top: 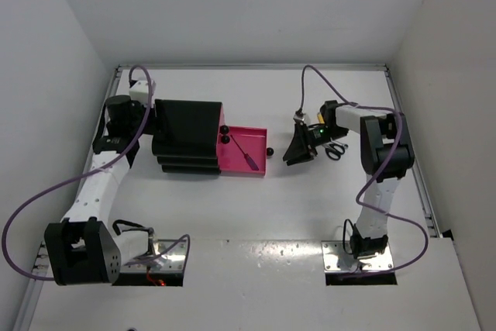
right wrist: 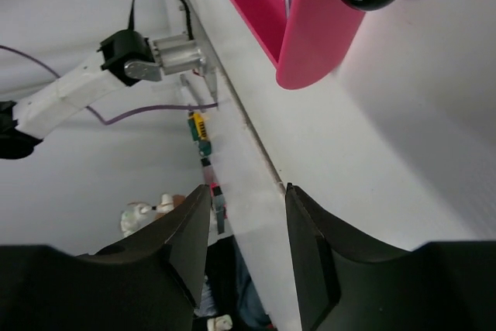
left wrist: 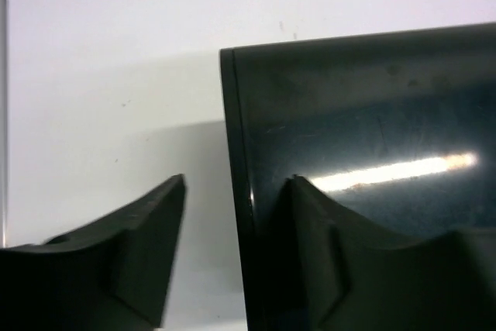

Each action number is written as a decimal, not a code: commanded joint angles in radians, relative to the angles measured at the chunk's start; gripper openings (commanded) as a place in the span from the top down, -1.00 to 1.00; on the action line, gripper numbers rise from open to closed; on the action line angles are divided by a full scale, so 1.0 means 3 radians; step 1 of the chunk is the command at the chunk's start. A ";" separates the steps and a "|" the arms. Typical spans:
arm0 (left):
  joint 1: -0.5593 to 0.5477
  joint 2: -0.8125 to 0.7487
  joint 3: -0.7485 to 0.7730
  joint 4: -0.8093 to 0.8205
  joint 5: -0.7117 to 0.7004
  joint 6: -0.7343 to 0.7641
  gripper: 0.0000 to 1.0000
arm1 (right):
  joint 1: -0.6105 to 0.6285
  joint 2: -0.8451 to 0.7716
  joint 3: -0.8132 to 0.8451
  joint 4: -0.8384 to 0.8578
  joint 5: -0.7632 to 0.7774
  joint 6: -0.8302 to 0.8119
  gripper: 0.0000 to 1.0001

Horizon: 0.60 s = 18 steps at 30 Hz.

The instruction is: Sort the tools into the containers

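Right hand (top: 297, 157) spread beside pulled-out pink drawer (top: 252, 139), scissors (top: 335, 149) just behind

White arms (top: 97, 185) with black joints, purple cables (top: 48, 187), black wedge-shaped jaws

You've got a white table (top: 271, 207). The black drawer unit (top: 186, 133) sits on it towards the far left corner, drawer fronts facing the right edge. One pink drawer (top: 244, 153) is pulled out towards the table's middle. Whether it touches the surface, you can't tell. The black-handled scissors (top: 335, 149) lie flat on the table nearer the right edge, well apart from the unit and partly hidden under the right arm. The left arm base (top: 77, 252) stands at the near left corner. The right arm base (top: 364, 244) stands at the near edge, right of centre.
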 commanded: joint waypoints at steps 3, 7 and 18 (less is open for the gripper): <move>0.0179 0.0141 -0.0062 -0.0230 0.0473 0.0126 -0.11 | -0.0087 0.0234 0.0144 -0.0019 -0.0587 -0.0256 0.10; 0.0297 0.0218 -0.0062 -0.0306 0.0719 0.0126 -0.08 | -0.0118 0.0270 0.0144 0.0139 -0.0353 -0.0160 0.10; 0.0369 0.0294 -0.0062 -0.0373 0.0791 0.0197 0.03 | -0.0108 0.0035 -0.0459 0.2026 0.0523 0.1542 0.07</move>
